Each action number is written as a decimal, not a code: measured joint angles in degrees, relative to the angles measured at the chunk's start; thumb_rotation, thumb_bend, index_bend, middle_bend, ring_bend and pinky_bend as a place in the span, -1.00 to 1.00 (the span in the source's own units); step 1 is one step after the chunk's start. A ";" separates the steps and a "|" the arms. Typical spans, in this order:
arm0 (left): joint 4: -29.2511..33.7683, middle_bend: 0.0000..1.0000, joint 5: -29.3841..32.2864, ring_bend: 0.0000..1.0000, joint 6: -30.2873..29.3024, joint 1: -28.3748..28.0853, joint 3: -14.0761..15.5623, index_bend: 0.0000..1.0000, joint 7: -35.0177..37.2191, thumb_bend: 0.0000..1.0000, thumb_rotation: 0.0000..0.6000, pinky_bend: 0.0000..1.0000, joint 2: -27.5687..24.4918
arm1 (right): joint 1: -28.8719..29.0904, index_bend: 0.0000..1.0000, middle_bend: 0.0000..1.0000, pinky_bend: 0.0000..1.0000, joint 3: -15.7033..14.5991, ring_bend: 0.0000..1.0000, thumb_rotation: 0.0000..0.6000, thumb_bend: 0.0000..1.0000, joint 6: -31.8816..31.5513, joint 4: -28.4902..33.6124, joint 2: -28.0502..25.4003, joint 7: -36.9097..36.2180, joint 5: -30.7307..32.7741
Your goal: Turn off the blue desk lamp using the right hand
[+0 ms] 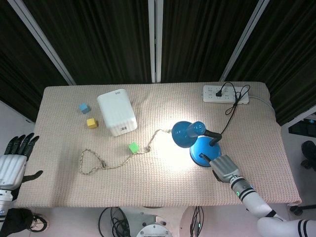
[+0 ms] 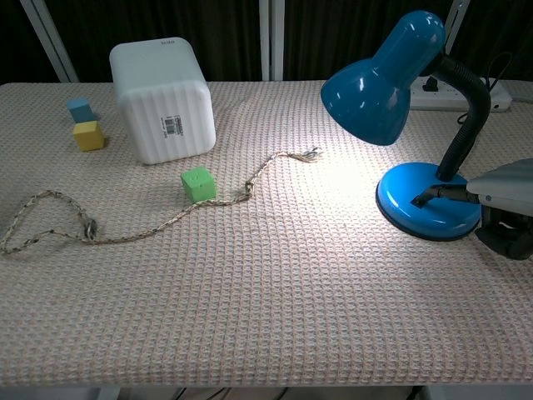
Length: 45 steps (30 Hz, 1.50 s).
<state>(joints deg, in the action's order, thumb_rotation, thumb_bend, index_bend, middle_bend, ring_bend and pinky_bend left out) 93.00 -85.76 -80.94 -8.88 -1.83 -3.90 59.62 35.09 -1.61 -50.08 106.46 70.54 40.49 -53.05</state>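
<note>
The blue desk lamp stands at the table's right, its shade (image 1: 184, 134) (image 2: 375, 87) lit and casting a bright patch on the cloth. Its round base (image 1: 201, 149) (image 2: 429, 218) carries a small black switch. My right hand (image 1: 224, 168) (image 2: 502, 198) lies at the base's right edge, one dark finger (image 2: 426, 197) stretched onto the base and touching the switch area, while the other fingers curl under. It holds nothing. My left hand (image 1: 13, 163) hangs off the table's left edge with its fingers spread and nothing in it.
A white box (image 1: 117, 112) stands at the back left with a blue cube (image 1: 84, 107) and a yellow cube (image 1: 92, 123) beside it. A green cube (image 1: 133, 147) lies beside a rope (image 1: 94, 162). The lamp's cord runs to a power strip (image 1: 225, 93).
</note>
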 measured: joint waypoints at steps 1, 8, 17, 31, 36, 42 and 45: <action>0.05 -1.00 0.01 -1.00 0.02 -0.02 0.00 -0.95 -0.08 -0.91 1.00 -1.00 -0.01 | 0.12 -1.00 0.76 0.61 -0.20 0.64 1.00 0.26 -0.09 -0.06 0.07 0.02 0.17; 0.29 -1.00 0.05 -1.00 -0.17 0.14 0.03 -0.95 -0.10 -0.91 1.00 -1.00 -0.12 | 1.07 -1.00 0.76 0.61 -1.34 0.64 1.00 0.26 -0.64 -0.55 0.38 0.05 1.87; 0.00 -1.00 0.16 -1.00 -0.14 0.25 0.10 -0.95 0.16 -0.91 1.00 -1.00 -0.04 | 1.71 -1.00 0.76 0.61 -2.28 0.64 1.00 0.26 0.29 -1.79 0.61 -2.59 3.08; 0.24 -1.00 -0.42 -1.00 -0.46 0.40 0.25 -0.95 0.37 -0.91 1.00 -1.00 -0.22 | -4.12 -1.00 0.76 0.61 -4.63 0.63 1.00 0.24 -7.52 0.72 -4.78 -11.96 -12.82; 0.35 -1.00 -0.80 -1.00 -0.37 0.31 0.39 -0.95 0.20 -0.91 1.00 -1.00 -0.11 | -11.51 -1.00 0.76 0.61 -8.15 0.63 1.00 0.20 -18.44 0.47 -10.59 -19.85 -24.38; 0.70 -1.00 -1.48 -1.00 -0.41 0.21 0.65 -0.95 -0.64 -0.91 1.00 -1.00 0.22 | -20.54 -1.00 -0.01 0.12 -9.12 -0.09 1.00 -0.22 -32.99 -6.55 -15.69 -34.45 -29.31; 1.03 -1.00 -1.63 -1.00 -0.81 0.38 0.71 -0.95 -0.85 -0.91 1.00 -1.00 0.24 | -23.82 -1.00 -0.94 -0.60 -8.51 -0.97 1.00 -0.53 -37.25 -12.53 -16.14 -41.77 -29.81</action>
<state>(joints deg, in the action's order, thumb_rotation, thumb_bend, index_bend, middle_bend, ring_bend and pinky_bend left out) 94.02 -87.38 -81.75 -8.50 -1.12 -4.75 59.86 11.27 -10.12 -87.32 93.93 54.40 -1.28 -82.86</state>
